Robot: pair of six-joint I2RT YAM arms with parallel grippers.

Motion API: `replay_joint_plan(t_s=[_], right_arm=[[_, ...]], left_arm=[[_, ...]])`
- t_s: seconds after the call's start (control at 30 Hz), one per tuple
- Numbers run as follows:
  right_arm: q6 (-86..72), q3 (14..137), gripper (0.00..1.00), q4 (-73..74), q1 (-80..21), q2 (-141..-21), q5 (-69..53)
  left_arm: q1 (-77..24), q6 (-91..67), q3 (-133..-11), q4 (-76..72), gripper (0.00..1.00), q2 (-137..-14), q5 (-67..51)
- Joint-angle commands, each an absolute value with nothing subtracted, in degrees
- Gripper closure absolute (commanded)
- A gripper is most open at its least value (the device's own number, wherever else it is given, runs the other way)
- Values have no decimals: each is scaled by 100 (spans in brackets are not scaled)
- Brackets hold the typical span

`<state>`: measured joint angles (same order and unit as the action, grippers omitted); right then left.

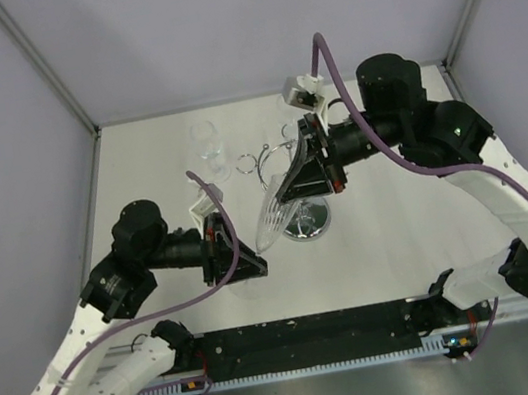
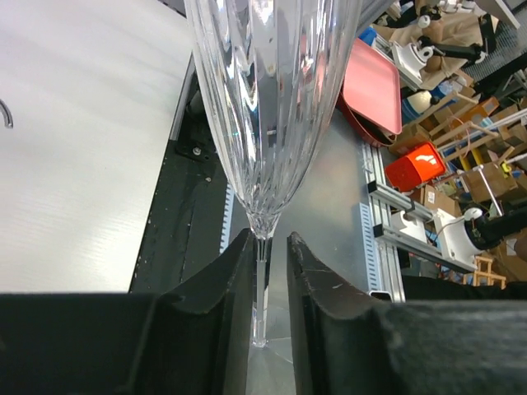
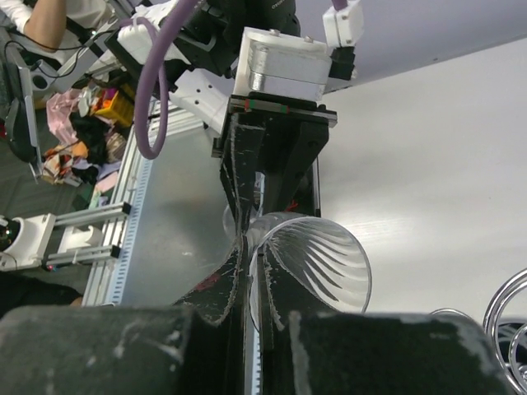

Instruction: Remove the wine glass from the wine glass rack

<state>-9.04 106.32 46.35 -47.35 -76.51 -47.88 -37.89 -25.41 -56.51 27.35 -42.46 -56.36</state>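
Your left arm (image 1: 106,371) and right arm (image 1: 524,205) wear white shells dotted with small holes over round black joints. A purple cable (image 1: 322,56) loops along each. Black bases (image 1: 171,337) sit at six o'clock. The matte black fingers (image 2: 206,317) look scuffed with pale flecks.

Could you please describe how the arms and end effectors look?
The left arm and right arm have white shells, black joints and a purple cable each. The left end effector and right end effector have black fingers and white camera blocks.

Clear fluted wine glass (image 2: 272,107), shiny chrome rack (image 1: 307,223), matt black, perhaps plastic, fingers (image 2: 210,313)
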Motion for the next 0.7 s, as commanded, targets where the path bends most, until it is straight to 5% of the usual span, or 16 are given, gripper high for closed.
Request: replay_joint_plan(t_s=[0.0, 0.17, 0.47, 0.67], right_arm=[[-721, 10477, 100, 4632, -4571, -7436, -4913], [-677, 10266, 100, 4720, -4483, -7208, -4957], [-247, 10055, 100, 5869, -4342, -6601, -4036], [-342, 9563, 100, 6372, -4333, -6293, -2428]], left_arm=[[-3788, -2146, -5713, 2698, 61, -4008, -5293], [-3788, -1978, -5730, 2760, 39, -3973, -4949], [-3788, -1793, -5994, 3190, 37, -3815, -2947], [-3788, -1784, -5994, 3103, 37, -3779, -2742]])
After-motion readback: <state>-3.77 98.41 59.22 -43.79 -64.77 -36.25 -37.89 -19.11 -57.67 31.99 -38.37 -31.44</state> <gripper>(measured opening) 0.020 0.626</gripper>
